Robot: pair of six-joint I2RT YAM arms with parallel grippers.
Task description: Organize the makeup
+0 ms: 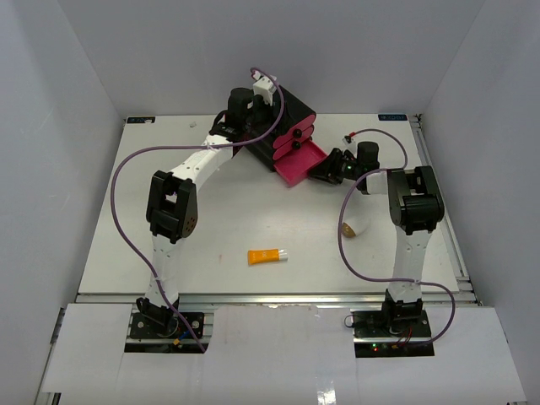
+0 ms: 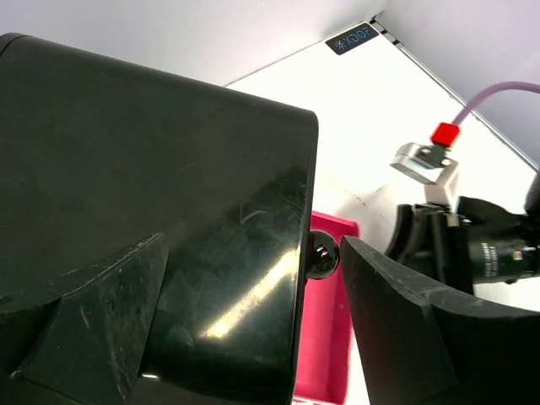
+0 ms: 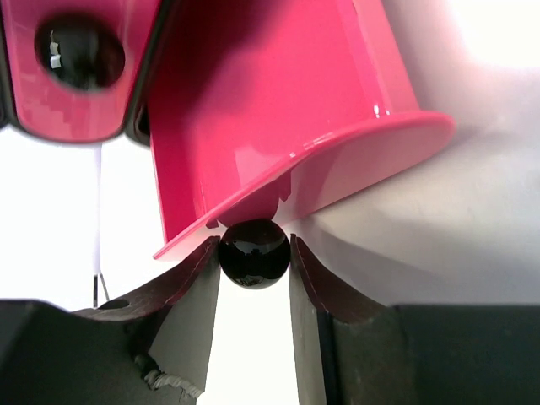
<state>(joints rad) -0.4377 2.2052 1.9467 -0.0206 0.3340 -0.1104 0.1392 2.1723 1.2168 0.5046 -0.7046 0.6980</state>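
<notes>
An orange tube with a white cap (image 1: 263, 256) lies on the table near the front middle. A white-and-brown egg-shaped piece (image 1: 355, 226) lies beside my right arm. The lipstick tubes and the tan bottle are out of view. The black drawer box (image 1: 291, 114) stands at the back, its lowest pink drawer (image 1: 299, 162) pulled out and looking empty. My right gripper (image 1: 325, 171) is shut on that drawer's black knob (image 3: 254, 253). My left gripper (image 1: 261, 105) is wide open above the box (image 2: 169, 152), its jaws empty.
The two upper pink drawers (image 3: 80, 52) are closed. My right arm's wrist (image 2: 472, 245) sits close to the box's right side. Purple cables loop over both arms. White walls enclose the table at the back and sides.
</notes>
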